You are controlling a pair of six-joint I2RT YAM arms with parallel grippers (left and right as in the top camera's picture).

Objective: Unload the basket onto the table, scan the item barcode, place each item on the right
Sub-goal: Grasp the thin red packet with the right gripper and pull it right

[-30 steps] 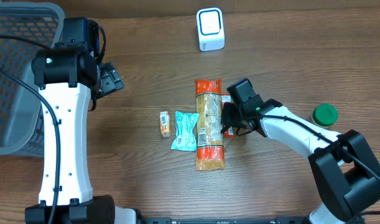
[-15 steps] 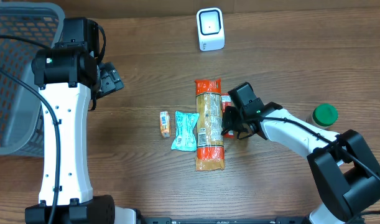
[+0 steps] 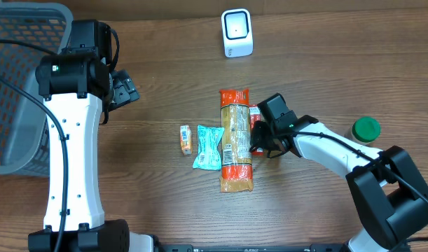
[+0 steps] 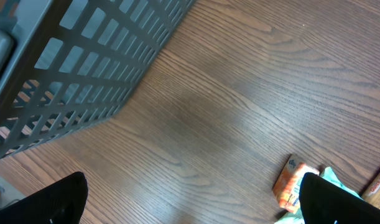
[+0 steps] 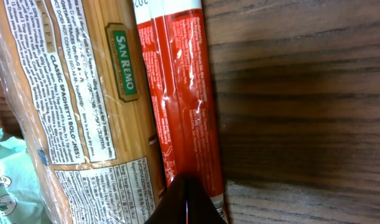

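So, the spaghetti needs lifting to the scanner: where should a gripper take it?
Probably low on the spaghetti pack, from above, jaws across its narrow width: it lies flat and long, and the teal sachet and red packet crowd its middle.

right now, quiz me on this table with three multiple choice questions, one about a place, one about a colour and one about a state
1. Where does the scanner stand?
A) beyond the top end of the spaghetti pack as seen from overhead, apart from it
B) on top of it
C) lying against its right side

2. What colour is the lid of the jar?
A) red
B) green
C) white

3. What state is the left end effector in?
A) open and empty
B) shut on the spaghetti pack
C) shut on the jar

Answers:
1 A, the overhead view shows a gap between them.
2 B, the round top is plainly green from overhead.
3 A, its jaws stand wide apart in the left wrist view with nothing gripped.
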